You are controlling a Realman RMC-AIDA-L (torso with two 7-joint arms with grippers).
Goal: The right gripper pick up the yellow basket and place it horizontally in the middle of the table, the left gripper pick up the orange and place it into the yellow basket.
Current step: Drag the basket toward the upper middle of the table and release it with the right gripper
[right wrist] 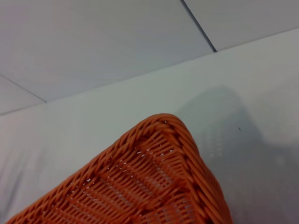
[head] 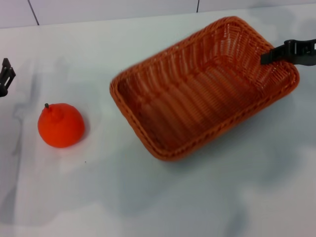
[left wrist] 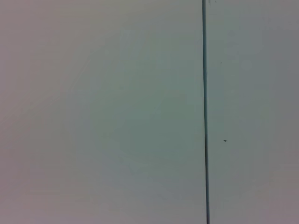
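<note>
The basket [head: 207, 89], an orange-brown woven wicker one, is in the middle-right of the head view. It lies diagonally, empty, with a wide shadow on the table under it. My right gripper [head: 270, 56] reaches in from the right edge and is shut on the basket's far right rim. A corner of the basket also shows in the right wrist view [right wrist: 154, 182]. The orange [head: 60, 125] sits on the white table at the left, apart from the basket. My left gripper [head: 6, 76] is at the far left edge, above and left of the orange.
The white table [head: 148, 197] runs back to a tiled wall [head: 123, 7]. The left wrist view shows only a plain pale surface with one dark seam [left wrist: 204, 112].
</note>
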